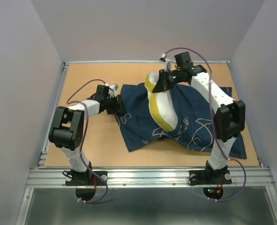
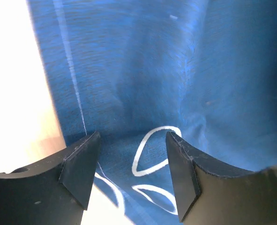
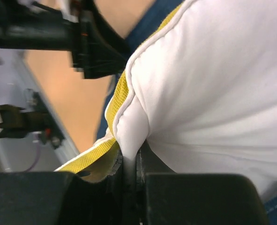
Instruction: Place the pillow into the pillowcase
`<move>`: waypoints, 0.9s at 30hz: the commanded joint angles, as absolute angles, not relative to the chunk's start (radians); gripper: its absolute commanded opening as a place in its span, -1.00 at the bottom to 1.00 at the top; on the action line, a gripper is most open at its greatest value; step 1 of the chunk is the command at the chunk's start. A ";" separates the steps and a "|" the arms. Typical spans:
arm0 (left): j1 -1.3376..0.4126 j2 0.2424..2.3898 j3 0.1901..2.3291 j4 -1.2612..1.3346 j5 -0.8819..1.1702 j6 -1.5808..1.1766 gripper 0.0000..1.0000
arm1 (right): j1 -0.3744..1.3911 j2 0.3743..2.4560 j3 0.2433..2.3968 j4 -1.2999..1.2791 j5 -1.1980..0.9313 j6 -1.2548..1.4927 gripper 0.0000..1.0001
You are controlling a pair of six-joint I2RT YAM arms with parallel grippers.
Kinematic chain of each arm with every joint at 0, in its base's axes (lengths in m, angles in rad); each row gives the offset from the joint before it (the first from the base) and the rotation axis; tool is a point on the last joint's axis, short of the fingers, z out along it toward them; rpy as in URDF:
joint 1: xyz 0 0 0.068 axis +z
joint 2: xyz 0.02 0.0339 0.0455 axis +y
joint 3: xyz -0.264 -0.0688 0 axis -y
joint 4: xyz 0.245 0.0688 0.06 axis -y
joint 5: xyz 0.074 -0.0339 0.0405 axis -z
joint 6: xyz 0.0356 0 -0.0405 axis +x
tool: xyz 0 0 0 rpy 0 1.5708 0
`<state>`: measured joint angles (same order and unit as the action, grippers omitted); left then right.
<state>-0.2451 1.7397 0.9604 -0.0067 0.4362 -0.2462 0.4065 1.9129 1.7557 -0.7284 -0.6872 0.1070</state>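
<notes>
Pillowcase (image 1: pixel 138 126) lies spread and rumpled on the table (image 1: pixel 96 150), running from the centre out toward 4 o'clock, with white line drawings on its navy cloth. Its 9 o'clock edge is bunched where the left claw (image 1: pixel 116 104) meets it.

The pillow (image 1: pixel 164 105) sits near the middle of the table, a little toward 1 o'clock, on the case. It is raised and bent into a curve. Its yellow band (image 1: pixel 159 119) sweeps from the 12 o'clock end down to the 6 o'clock end. Navy cloth lies against it at both 3 and 9 o'clock. Whether its 3 o'clock side is inside the case or only under a fold cannot be told.

The right claw (image 1: pixel 162 80) is at the pillow's 12 o'clock end. In the right wrist view its jaws are pinched together on a fold of white fabric right beside the yellow band, which hangs out at 9 o'clock of the grip.

In the left wrist view that claw's fingers (image 2: pixel 82 164) stand well apart and grip nothing. Blue cloth with white loops fills the gap and everything toward 12 o'clock, and bare table shows at 9 o'clock. Whether the fingers touch the cloth cannot be told.
</notes>
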 commanded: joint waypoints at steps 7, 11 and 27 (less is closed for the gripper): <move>-0.235 1.617 0.979 0.018 0.431 -0.181 -1.00 | 0.313 1.868 1.632 -0.675 -1.285 0.107 -0.99; -0.255 1.516 0.997 0.073 0.431 -0.181 -1.00 | 0.310 1.856 1.663 -0.675 -1.325 0.115 -0.99; -0.535 1.752 0.942 0.781 0.647 -0.791 0.32 | 0.293 1.818 1.844 -0.641 -1.351 0.225 -0.99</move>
<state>-0.5041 1.7233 0.9512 0.4835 0.6182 -0.6117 0.2958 1.8904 1.7397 -0.7021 -1.2446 0.1673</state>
